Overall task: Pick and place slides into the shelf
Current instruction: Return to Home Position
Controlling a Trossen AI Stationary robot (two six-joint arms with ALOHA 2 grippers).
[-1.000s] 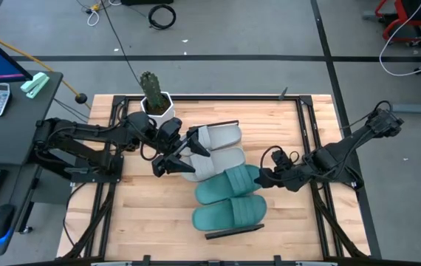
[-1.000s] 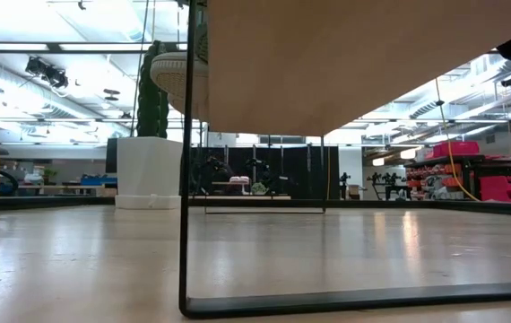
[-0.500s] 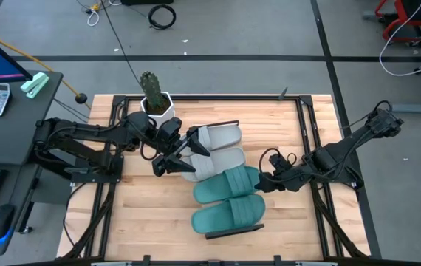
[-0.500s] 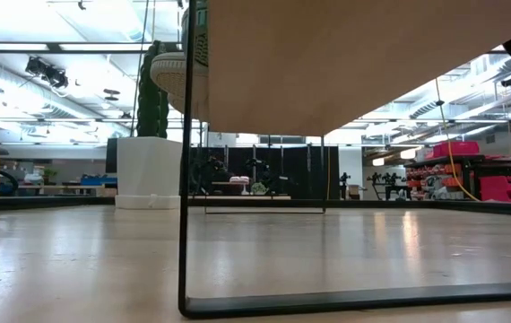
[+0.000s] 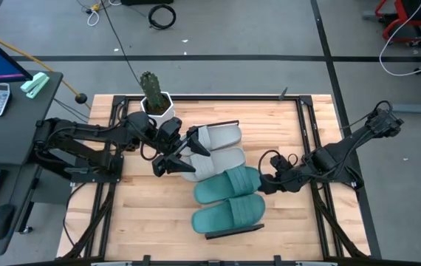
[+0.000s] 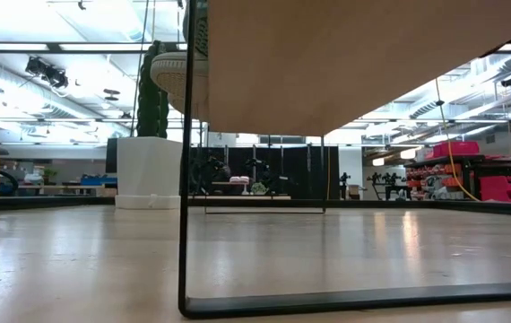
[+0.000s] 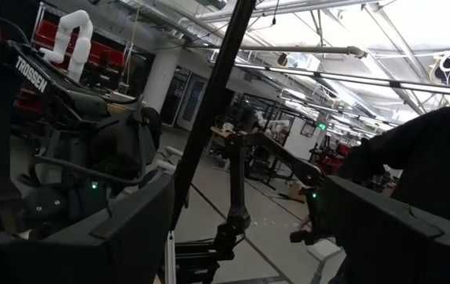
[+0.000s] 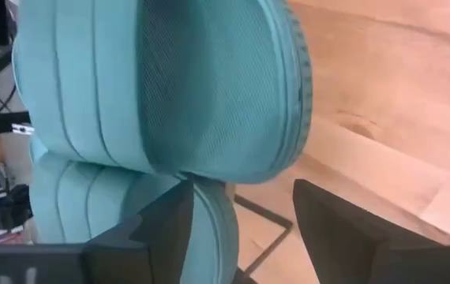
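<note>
Your right claw [image 5: 264,179] hangs open and empty, just beside the toe end of a teal slide [image 5: 229,185]. If it swings sideways as you pull away, a finger could catch that toe end and shove the slide off the shelf [image 5: 234,232]. Back straight out. All four slides [image 5: 229,215] sit side by side on the shelf, two teal and two grey slides [image 5: 218,137]. Each lies long-ways across the shelf, grey heels and teal toes toward the right arm, I think, and grey toes and teal heels toward the left. Your left claw [image 5: 175,155] is open and empty too, well above the grey toes, so lift it gently.
</note>
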